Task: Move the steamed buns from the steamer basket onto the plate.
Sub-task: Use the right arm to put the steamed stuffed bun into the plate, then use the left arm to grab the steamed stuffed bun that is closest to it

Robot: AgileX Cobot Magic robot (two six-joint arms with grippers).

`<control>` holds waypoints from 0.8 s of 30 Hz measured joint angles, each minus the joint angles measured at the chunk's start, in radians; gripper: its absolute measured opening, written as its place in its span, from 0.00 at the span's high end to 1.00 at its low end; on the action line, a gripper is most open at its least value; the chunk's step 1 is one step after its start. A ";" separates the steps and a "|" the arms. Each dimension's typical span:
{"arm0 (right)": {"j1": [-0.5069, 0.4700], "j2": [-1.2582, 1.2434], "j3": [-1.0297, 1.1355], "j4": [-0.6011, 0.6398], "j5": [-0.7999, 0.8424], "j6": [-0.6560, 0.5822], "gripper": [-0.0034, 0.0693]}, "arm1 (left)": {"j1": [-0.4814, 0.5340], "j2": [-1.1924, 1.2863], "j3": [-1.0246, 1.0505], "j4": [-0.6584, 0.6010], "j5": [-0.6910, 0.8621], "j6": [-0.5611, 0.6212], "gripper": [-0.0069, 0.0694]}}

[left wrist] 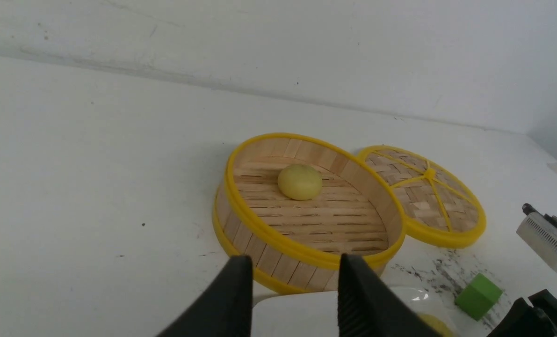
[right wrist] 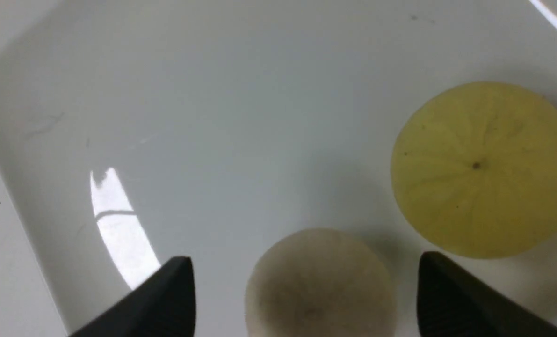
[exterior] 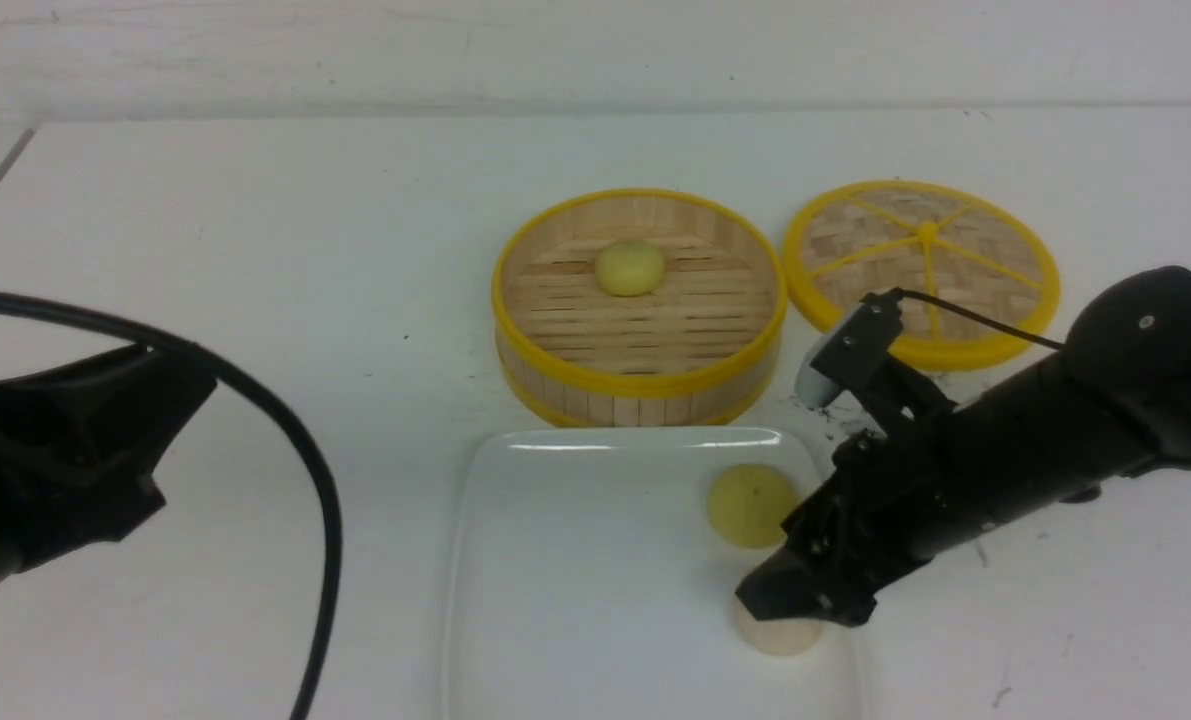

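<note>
My right end effector [right wrist: 304,267], jaws wide and empty, straddles the white bun [exterior: 780,632] on the plate [exterior: 595,600]. The last bun [exterior: 630,267] sits in the basket [exterior: 645,385], beyond the plate and leftward. The left end effector [left wrist: 294,262], parted and empty, seems aimed at it.

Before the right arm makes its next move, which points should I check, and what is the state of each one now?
1. The right jaws stand open, with a gap on each side of the off-white bun: ok.
2. The off-white bun rests on the plate: ok.
3. The yellow bun on the plate lies apart from the off-white bun: ok.
4. The steamer basket is emptied: not ok, the last yellow bun lies inside.
5. The lid is off the basket, lying beside it: ok.
6. The left jaws are open and empty: ok.
</note>
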 joint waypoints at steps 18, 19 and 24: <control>0.000 -0.702 -0.001 -0.040 -0.135 0.038 0.24 | 0.000 0.001 0.000 -0.005 0.021 0.047 0.53; 0.000 -0.750 -0.001 -0.072 -0.131 0.077 0.24 | 0.000 0.003 0.000 -0.034 0.024 0.074 0.53; 0.000 -0.921 0.002 -0.311 -0.096 0.333 0.24 | 0.000 0.037 0.000 -0.160 0.029 0.228 0.53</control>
